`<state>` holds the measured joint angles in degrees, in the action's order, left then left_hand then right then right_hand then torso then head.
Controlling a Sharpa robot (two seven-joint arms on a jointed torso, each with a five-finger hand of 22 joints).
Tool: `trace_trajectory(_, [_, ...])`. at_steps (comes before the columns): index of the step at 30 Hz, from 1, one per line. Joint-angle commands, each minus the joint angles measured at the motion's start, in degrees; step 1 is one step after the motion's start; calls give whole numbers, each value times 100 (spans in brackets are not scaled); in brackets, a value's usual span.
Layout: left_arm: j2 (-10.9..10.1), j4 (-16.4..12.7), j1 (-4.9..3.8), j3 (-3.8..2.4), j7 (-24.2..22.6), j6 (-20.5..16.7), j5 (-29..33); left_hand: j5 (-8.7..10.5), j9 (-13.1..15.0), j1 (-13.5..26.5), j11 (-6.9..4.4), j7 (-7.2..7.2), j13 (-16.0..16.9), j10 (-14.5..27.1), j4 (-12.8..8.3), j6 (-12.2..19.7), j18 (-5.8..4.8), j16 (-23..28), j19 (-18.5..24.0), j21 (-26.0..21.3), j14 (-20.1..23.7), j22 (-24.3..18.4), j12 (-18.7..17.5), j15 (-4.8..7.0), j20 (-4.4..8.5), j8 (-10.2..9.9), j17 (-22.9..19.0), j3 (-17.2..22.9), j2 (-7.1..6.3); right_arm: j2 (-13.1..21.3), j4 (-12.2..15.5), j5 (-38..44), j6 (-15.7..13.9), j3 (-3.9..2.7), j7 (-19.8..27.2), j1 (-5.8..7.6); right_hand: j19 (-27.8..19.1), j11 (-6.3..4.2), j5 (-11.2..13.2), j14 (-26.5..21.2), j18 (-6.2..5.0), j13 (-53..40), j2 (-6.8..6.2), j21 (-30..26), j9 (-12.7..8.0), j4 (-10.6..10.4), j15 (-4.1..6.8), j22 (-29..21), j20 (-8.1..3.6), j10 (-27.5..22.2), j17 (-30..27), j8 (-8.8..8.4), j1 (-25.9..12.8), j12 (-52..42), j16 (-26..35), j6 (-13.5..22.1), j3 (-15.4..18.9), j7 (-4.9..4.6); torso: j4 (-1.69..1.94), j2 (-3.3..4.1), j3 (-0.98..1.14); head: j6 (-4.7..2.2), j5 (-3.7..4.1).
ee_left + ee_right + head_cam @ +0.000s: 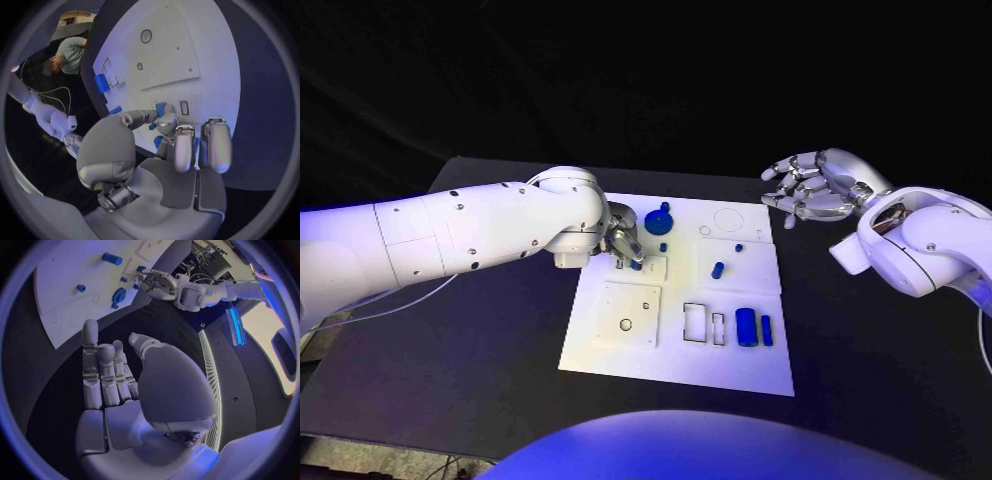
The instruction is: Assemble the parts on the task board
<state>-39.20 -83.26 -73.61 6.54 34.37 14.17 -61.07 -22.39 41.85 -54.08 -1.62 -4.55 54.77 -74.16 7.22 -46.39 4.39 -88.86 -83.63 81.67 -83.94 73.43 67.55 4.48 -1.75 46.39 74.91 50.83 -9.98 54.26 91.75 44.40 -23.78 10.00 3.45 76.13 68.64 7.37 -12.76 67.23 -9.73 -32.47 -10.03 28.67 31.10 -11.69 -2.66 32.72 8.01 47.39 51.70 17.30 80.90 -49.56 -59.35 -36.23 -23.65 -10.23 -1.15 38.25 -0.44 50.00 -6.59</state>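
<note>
1. The left hand (623, 245) is above the task board (678, 350) near its far-left corner, fingers curled over the surface. In the left wrist view, its fingertips (165, 121) close round a small blue part (161, 109), and more blue shows beneath the fingers, so the hand appears to hold that part above the board.
2. In the head view the same small blue piece (636, 265) shows just at the fingertips, at about 5 o'clock from the left hand.
3. The right hand (815, 187) hangs above the black table (473, 340) past the board's far-right corner, at roughly 1 o'clock from the board's middle. Its fingers are apart and loosely bent, and it holds nothing; the right wrist view shows the same bare palm (134, 415).
4. A round blue disc (659, 222) lies at 2 o'clock from the left hand, near the board's far edge, with a small blue peg (665, 207) just beyond it.
5. A short blue peg (717, 269) stands near the board's middle, and a smaller blue stud (738, 245) sits at 1 o'clock from it.
6. Toward the board's near right, a blue cylinder (747, 327) lies beside a slimmer blue bar (766, 326), next to two rectangular recesses (695, 322).
7. A raised white plate with a small hole (626, 315) occupies the board's near left.
</note>
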Motion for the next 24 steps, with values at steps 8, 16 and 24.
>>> trace_trajectory(8, [58,27,16,12,47,-12,178,41,-7,197,13,184,-10,-24,-243,-191,-106,-24,-19,-9,-562,6,-33,38,33,-89,1368,182,30,12,24,22,59,-1,23,-4,42,0,-27,-50,-68,5,19,-33,-5,6,1,-5,-1,-9,-5,21,-53,-29,26,35,-42,-212,0,5,-8,0,27])
trace_trajectory(16, [58,47,16,13,82,11,207,51,-12,299,14,184,-7,-15,-137,-202,-107,-23,-22,-12,-562,9,-32,37,33,-127,1367,64,-10,22,33,22,54,-1,22,-4,46,1,-29,-58,-68,17,20,-42,-7,11,1,-12,-2,-13,-16,25,-53,-33,32,39,-46,-213,6,4,-4,0,41])
trace_trajectory(24, [57,66,16,13,112,35,223,53,-21,412,19,180,-7,-6,6,-224,-108,-22,-26,-14,-561,14,-32,33,30,-167,1365,-59,-17,30,44,22,50,-1,24,-4,46,2,-28,-72,-67,23,18,-47,-8,12,0,-15,-1,-17,-37,26,-55,-34,49,43,-46,-214,3,0,-6,0,37])
